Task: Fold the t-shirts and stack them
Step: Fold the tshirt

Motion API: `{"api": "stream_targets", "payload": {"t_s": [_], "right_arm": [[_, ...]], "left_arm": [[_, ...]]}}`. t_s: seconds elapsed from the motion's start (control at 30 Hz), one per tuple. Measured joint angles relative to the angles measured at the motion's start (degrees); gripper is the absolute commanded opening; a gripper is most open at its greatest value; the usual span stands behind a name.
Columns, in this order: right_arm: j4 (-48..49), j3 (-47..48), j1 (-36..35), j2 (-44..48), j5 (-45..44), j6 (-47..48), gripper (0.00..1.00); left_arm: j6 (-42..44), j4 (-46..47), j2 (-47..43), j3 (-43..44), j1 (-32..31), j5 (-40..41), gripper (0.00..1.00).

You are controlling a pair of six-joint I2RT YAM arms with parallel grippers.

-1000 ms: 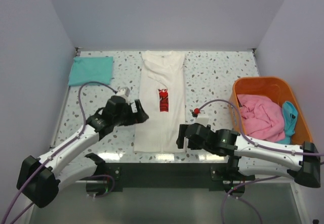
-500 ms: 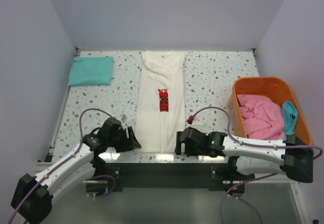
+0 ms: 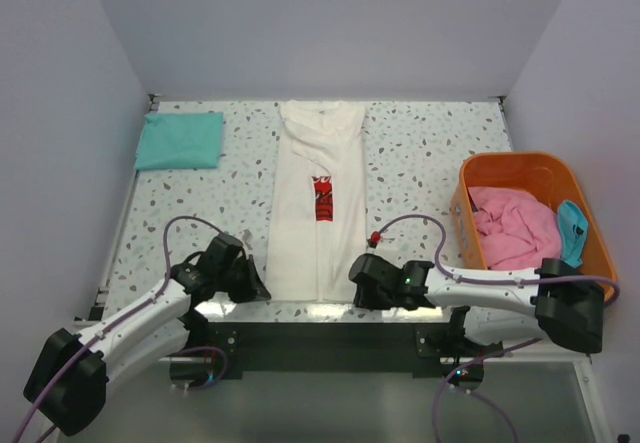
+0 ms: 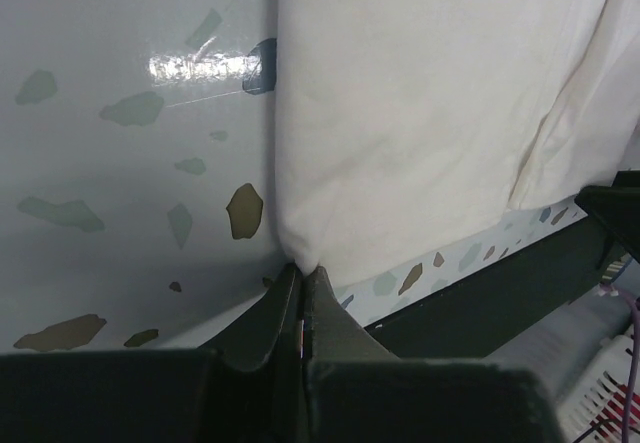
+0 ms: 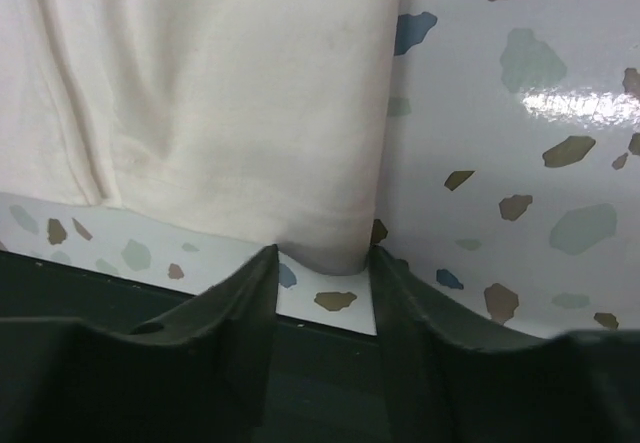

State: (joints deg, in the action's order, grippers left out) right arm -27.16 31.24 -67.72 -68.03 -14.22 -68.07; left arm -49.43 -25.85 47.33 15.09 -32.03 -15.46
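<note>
A long cream t-shirt (image 3: 318,233) with a red print lies flat down the middle of the table, folded narrow. My left gripper (image 3: 258,285) is at its near left corner; in the left wrist view the gripper (image 4: 302,271) is shut, pinching the tip of the cream cloth (image 4: 400,113). My right gripper (image 3: 358,288) is at the near right corner. In the right wrist view the gripper (image 5: 322,258) stands open, the corner of the cream t-shirt (image 5: 220,93) lying between its fingertips. A folded teal t-shirt (image 3: 180,139) lies at the far left.
An orange basket (image 3: 520,160) at the right holds a crumpled pink t-shirt (image 3: 512,231) and a blue-green one (image 3: 572,228). The speckled table's near edge (image 3: 320,309) runs just below both grippers, with a dark strip in front of it.
Both arms came down and toward the near edge to the cream shirt's bottom corners. The left gripper closed on its corner; the right gripper's jaws narrowed around the other corner.
</note>
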Motion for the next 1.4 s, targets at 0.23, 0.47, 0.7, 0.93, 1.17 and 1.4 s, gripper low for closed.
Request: {"api": "stream_targets", "payload": {"t_s": [0.23,0.47,0.7,0.93,1.17,1.4], "right_arm": [[1.46,0.15,0.68,-3.15,0.59,-0.94,0.0],[-3.15,4.26,0.85,-2.69,-4.52,2.01,0.0],[-1.97,11.19,9.81,-1.6,-7.8,9.51,0.0],[2.6,21.75,19.12,-7.1,-8.72,19.06,0.0],[6.38,33.77,28.94,-19.76,-7.65,25.97,0.0],[7.93,45.72,35.28,-32.59,-5.09,30.77,0.0]], "left_arm": [[0.13,-0.61,-1.62,0.09,0.0,0.42,0.0],[0.48,0.44,-0.28,3.65,0.0,0.44,0.0],[0.55,8.46,9.97,13.16,0.02,3.61,0.0],[1.64,16.59,24.2,26.45,3.43,5.84,0.0],[2.14,24.63,35.91,34.38,10.84,4.98,0.0],[4.9,26.73,48.43,45.72,13.16,4.55,0.0]]}}
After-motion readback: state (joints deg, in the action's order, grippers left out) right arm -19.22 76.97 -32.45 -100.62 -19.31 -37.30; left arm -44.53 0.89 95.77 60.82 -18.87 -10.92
